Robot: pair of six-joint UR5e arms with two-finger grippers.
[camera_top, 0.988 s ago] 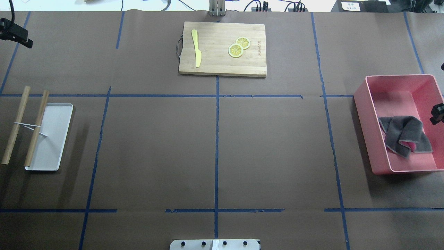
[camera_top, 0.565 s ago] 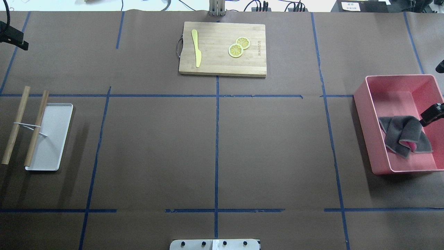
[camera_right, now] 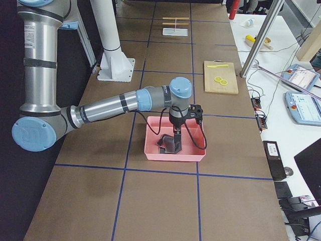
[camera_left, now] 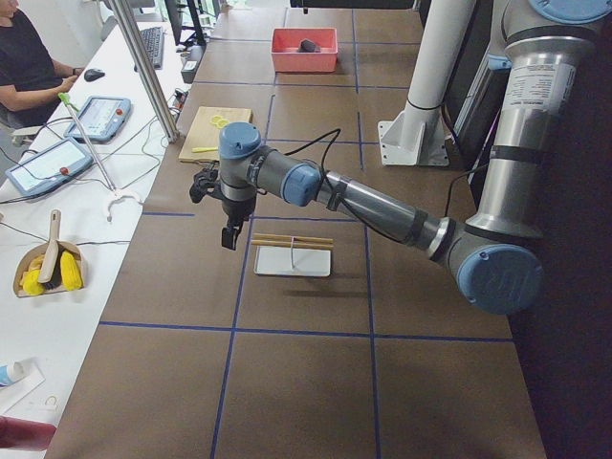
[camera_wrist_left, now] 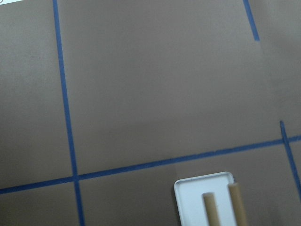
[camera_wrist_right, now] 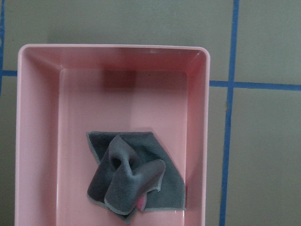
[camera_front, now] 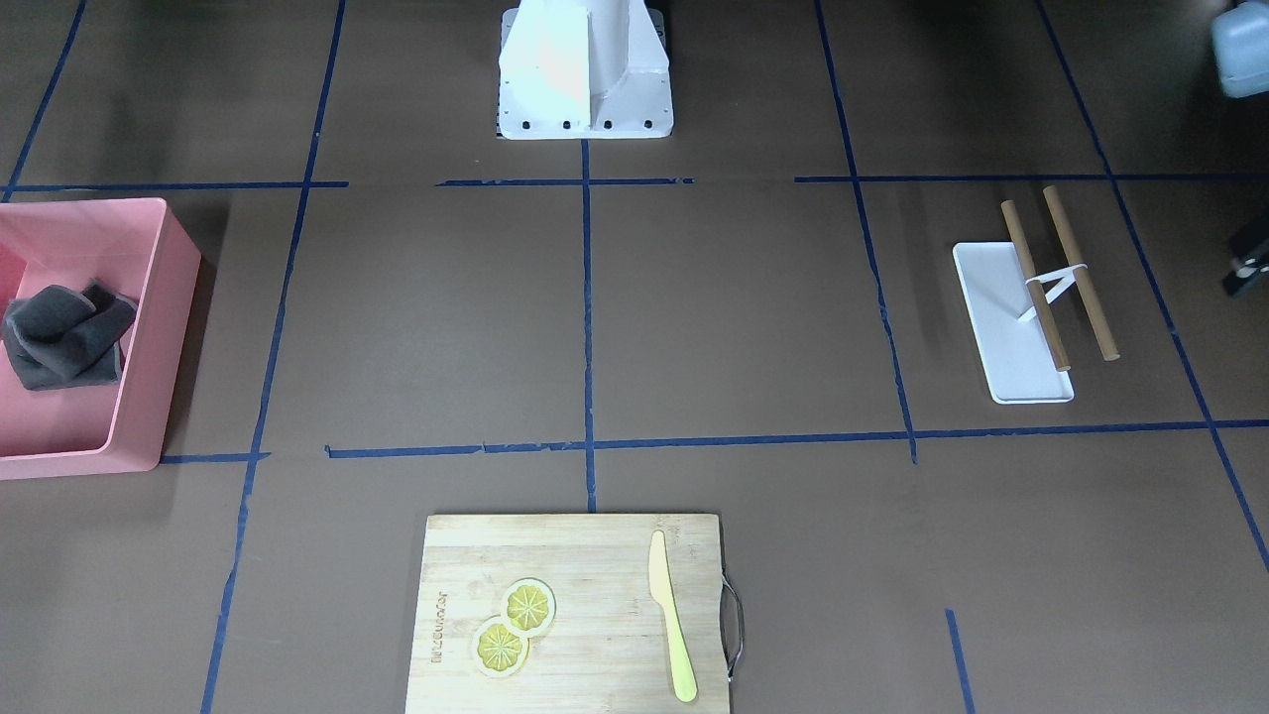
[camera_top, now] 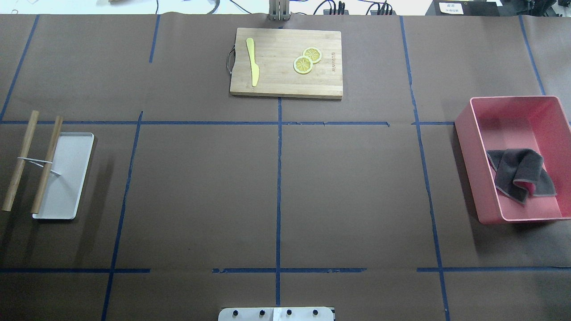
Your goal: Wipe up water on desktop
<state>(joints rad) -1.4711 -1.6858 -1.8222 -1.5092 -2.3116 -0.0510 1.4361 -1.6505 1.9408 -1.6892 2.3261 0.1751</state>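
The desktop (camera_top: 348, 187) is dark brown with blue tape lines; I can make out no water on it. A grey cloth (camera_top: 522, 174) lies crumpled in the pink bin (camera_top: 464, 147) at the right end, and the bin fills most of the right wrist view (camera_wrist_right: 136, 174). My right gripper (camera_right: 177, 142) hangs over the bin just above the cloth; I cannot tell whether it is open or shut. My left gripper (camera_left: 229, 237) hovers beyond the white tray (camera_left: 292, 261) at the left end; I cannot tell its state either. Neither gripper shows in the overhead view.
A bamboo cutting board (camera_top: 285, 84) with a yellow knife (camera_top: 252, 62) and two lemon slices (camera_top: 307, 60) lies at the far middle. Two wooden sticks (camera_top: 33, 165) are held above the white tray (camera_top: 67, 178) by a white support. An operator (camera_left: 24, 67) sits beyond the table's far edge.
Both grippers have left the overhead view: the left one out past the upper left edge, the right one out past the right edge by the bin. The cloth has not moved.
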